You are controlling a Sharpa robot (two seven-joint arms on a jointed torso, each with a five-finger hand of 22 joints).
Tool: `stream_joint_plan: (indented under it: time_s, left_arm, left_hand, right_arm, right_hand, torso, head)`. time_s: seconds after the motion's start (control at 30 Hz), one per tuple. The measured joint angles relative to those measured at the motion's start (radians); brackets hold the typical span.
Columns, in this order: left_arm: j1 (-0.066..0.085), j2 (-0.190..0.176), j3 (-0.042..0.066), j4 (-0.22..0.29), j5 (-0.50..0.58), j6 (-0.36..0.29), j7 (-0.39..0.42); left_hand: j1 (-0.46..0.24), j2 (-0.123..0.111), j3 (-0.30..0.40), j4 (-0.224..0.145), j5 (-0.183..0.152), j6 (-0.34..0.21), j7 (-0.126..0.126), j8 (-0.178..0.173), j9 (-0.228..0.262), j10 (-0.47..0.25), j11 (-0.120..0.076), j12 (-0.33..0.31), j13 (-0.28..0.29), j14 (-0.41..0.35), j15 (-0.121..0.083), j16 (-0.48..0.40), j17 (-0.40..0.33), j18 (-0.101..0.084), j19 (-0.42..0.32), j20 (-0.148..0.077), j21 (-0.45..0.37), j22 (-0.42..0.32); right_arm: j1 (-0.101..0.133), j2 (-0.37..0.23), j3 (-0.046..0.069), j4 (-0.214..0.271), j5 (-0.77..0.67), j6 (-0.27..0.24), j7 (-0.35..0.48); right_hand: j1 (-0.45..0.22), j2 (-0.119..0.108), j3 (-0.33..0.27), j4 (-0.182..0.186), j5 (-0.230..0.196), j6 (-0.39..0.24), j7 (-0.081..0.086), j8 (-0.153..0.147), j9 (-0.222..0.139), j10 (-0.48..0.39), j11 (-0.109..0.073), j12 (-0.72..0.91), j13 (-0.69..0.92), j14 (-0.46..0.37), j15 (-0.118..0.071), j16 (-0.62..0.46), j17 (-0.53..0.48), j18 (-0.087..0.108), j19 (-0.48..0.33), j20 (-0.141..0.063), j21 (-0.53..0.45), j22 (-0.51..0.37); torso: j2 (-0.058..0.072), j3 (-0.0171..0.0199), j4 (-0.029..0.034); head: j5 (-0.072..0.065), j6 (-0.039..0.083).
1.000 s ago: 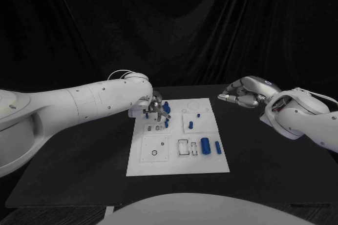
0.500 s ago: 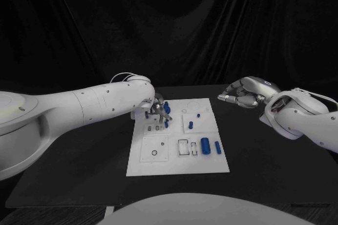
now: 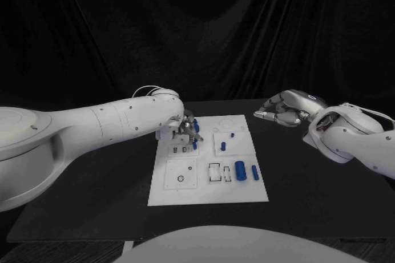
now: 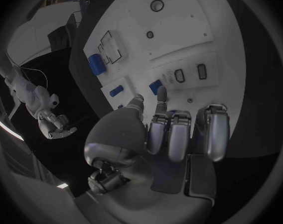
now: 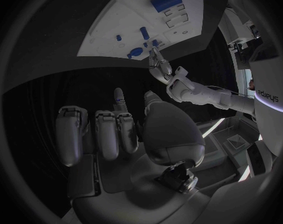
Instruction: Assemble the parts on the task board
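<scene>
Task board: the white task board [image 3: 208,183] is lying in the middle of the black table [image 3: 91,189].
Left hand: the left hand [image 3: 184,130] is hanging over the board's far left corner, holding nothing between thumb and fingers; the left wrist view is showing them empty.
Right hand: the right hand [image 3: 279,110] is hovering off the board's far right corner, fingers curled in on nothing.
Parts: a large blue cylinder [image 3: 240,169] and a slimmer blue pin [image 3: 254,172] are lying side by side near the board's right edge.
</scene>
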Motion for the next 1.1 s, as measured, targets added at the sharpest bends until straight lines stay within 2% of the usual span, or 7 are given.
stream_joint_plan:
  time_s: [0.43,1.0,1.1]
  left_arm:
    - [-0.007,0.000,0.000,-0.007,0.000,0.013,-0.002]
    - [-0.013,0.008,0.000,-0.016,0.000,0.021,-0.003]
    - [-0.016,0.010,0.000,-0.018,0.000,0.023,-0.003]
  left_hand:
    - [0.000,0.000,0.004,-0.004,0.000,0.000,0.000,0.000,0.002,0.000,0.000,0.000,0.000,0.000,0.000,0.000,0.000,0.000,-0.007,0.000,0.000,0.000]
    - [0.009,0.000,0.016,-0.017,0.005,0.000,0.000,-0.004,0.008,0.000,0.000,0.000,0.000,0.000,0.000,0.000,0.001,0.000,-0.007,0.000,-0.004,0.000]
    - [0.014,0.006,0.023,-0.023,0.009,0.006,-0.005,-0.008,0.011,0.000,0.000,0.000,0.000,0.000,0.000,0.000,0.001,0.000,-0.007,0.000,-0.004,0.000]
  right_arm:
    - [0.000,0.003,0.000,-0.002,0.000,0.005,0.000]
    - [-0.001,0.006,0.000,-0.004,0.000,0.011,0.000]
    - [-0.002,0.006,0.000,-0.004,0.000,0.012,0.000]
  right_hand:
    - [0.000,0.000,0.000,0.000,0.000,0.002,0.002,0.000,0.000,0.000,0.000,0.000,0.000,0.000,0.000,-0.001,0.000,0.000,0.000,0.000,0.000,0.000]
    - [0.000,0.000,0.000,0.000,0.000,0.003,0.003,0.000,0.001,0.000,0.000,0.000,0.001,0.000,0.000,-0.004,0.000,0.000,0.000,0.000,-0.004,0.001]
    - [0.000,0.000,0.000,0.000,0.000,0.003,0.003,0.000,0.001,0.000,0.000,0.000,0.001,0.000,0.000,-0.004,0.000,0.000,0.000,0.000,-0.004,0.001]
  torso:
    - [0.000,0.0000,0.0000]
    - [-0.001,0.0000,0.0003]
    - [-0.001,0.0000,0.0003]
  head:
    - [-0.005,0.000]
    - [-0.005,0.000]
    - [-0.006,0.000]
